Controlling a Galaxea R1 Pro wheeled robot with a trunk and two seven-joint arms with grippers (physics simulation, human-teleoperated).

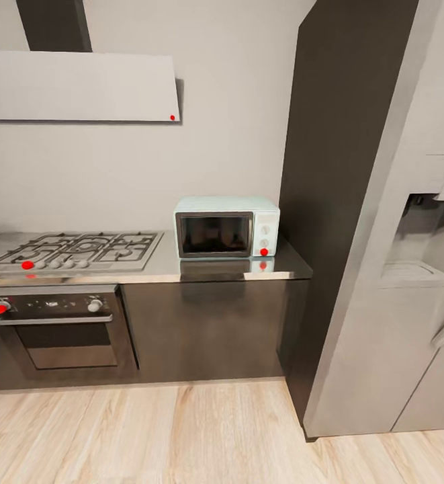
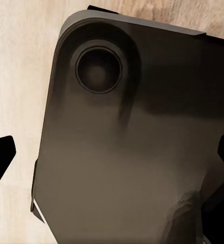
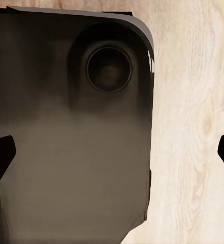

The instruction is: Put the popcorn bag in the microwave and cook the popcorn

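Microwave (image 1: 226,227) is sitting shut on the glossy grey countertop (image 1: 208,267) I'm facing; both grippers are hanging wide open over pale wood floor (image 1: 181,437).

Kitchen counter run, head view.
The microwave (image 1: 226,227) sits on the counter (image 1: 208,269), right of the hob (image 1: 80,249); the oven (image 1: 60,329) lies below the hob.

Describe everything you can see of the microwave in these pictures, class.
The microwave is a small mint-blue box with a dark glass door, shut, and a white panel holding two knobs and a red dot at its right. It stands upright on the glossy grey countertop, against the wall, between the gas hob and a tall dark cabinet.
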